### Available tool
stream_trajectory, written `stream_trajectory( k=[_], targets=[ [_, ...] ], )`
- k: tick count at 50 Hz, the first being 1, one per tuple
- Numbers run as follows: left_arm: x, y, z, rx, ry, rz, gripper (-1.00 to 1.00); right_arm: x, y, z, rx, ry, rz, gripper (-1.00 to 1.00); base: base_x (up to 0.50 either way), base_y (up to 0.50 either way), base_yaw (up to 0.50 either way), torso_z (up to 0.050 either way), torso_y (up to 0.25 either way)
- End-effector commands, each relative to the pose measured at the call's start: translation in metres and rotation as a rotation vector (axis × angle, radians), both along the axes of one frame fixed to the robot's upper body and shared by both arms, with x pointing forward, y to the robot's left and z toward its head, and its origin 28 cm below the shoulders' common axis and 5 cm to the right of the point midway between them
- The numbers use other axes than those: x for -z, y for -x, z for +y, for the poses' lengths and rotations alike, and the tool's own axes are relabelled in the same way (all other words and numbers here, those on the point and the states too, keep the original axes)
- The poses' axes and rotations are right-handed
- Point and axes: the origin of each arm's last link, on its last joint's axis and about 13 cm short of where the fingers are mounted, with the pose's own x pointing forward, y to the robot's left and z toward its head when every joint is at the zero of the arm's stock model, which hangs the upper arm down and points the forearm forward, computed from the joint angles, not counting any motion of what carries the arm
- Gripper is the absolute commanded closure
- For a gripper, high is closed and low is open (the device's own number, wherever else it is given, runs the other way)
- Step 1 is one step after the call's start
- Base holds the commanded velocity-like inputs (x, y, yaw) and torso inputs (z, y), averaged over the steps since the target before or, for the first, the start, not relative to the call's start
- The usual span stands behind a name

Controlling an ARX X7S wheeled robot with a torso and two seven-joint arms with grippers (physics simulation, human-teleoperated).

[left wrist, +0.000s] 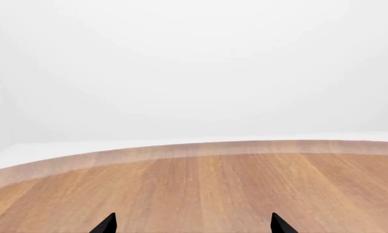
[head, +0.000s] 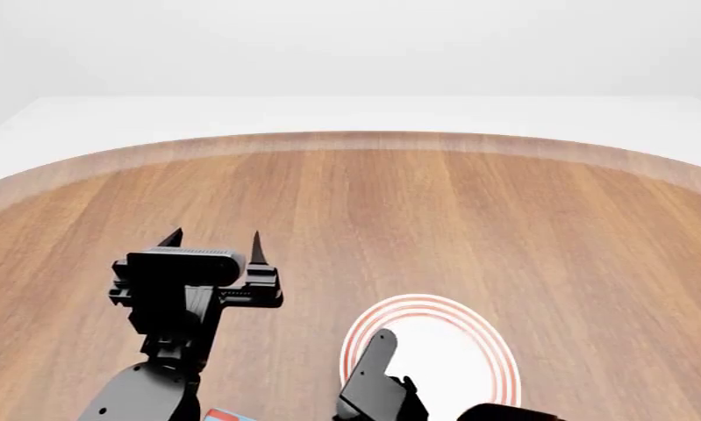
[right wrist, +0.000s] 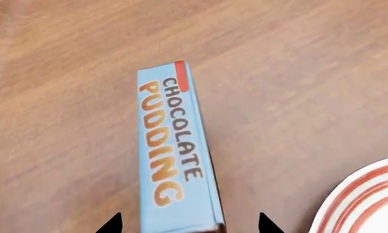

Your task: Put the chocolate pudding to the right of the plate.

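The chocolate pudding (right wrist: 174,150) is a light blue box face with orange "PUDDING" lettering, lying on the wooden table. My right gripper (right wrist: 188,224) is open. Its two black fingertips (right wrist: 110,224) stand on either side of the box's near end, with a gap on each side. The plate (right wrist: 368,199), white with red-orange rings, shows beside the box in the right wrist view. In the head view the plate (head: 444,360) lies near the front edge, partly covered by my right arm (head: 376,377). My left gripper (head: 213,240) hovers open and empty over bare wood to the plate's left.
The round wooden table (head: 350,202) has a curved far edge (left wrist: 200,148), and beyond it there are only white floor and wall. A small red and blue scrap (head: 219,415) peeks out by my left arm at the frame's bottom.
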Motion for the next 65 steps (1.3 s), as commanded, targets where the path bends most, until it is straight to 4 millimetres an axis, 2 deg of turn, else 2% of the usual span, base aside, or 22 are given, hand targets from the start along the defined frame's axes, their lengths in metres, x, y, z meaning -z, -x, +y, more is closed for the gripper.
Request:
stream_trajectory(
  k=[1,22,45,55,56,65],
  targets=[
    [0.001,0.000,0.000,0.000,0.001,0.002,-1.00,0.012,-0.004,0.004,-0.020,0.021,0.039,-1.00,0.00,0.00,0.00,0.000,0.000],
    [0.002,0.000,-0.001,0.006,0.002,0.006,-1.00,0.016,-0.009,0.010,-0.061,0.041,0.081,-1.00,0.00,0.00,0.00,0.000,0.000],
    [0.003,0.001,-0.001,0.004,0.003,0.008,-1.00,0.039,-0.018,0.012,-0.081,0.053,0.158,-1.00,0.00,0.00,0.00,0.000,0.000],
    [0.004,0.001,-0.002,0.008,0.001,0.009,-1.00,0.039,-0.018,0.013,-0.095,0.041,0.172,-1.00,0.00,0.00,0.00,0.000,0.000],
    [0.004,0.001,-0.002,0.008,0.000,0.010,-1.00,0.038,-0.017,0.013,-0.094,0.036,0.170,1.00,0.00,0.00,0.00,0.000,0.000],
    [0.004,0.001,-0.001,0.006,-0.001,0.009,-1.00,0.036,-0.019,0.013,-0.076,0.025,0.150,1.00,0.00,0.00,0.00,0.000,0.000]
  ],
)
